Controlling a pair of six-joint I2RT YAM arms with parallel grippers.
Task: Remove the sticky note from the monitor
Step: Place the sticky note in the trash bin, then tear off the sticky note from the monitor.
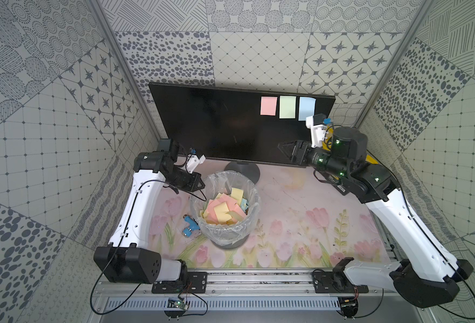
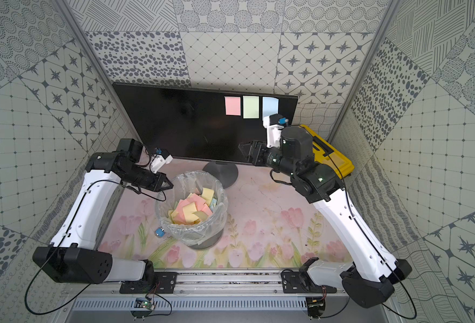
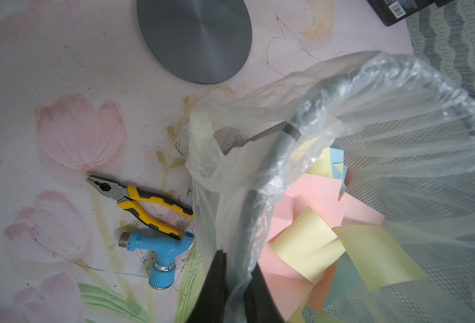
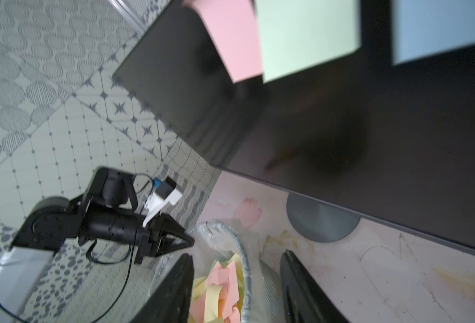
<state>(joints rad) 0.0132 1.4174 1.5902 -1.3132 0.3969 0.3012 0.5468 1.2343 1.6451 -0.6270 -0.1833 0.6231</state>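
My right gripper (image 4: 236,282) hangs before the monitor (image 1: 216,125), jaws parted and empty (three sticky notes (image 1: 287,107) higher up); left gripper (image 1: 201,184), jaws closed, pinches the bin (image 1: 255,201) rim.

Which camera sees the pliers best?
The left wrist view: the pliers lie in plain sight on the table beside the bin. In both top views they don't show; only the tap next to them does. The right wrist view misses them.
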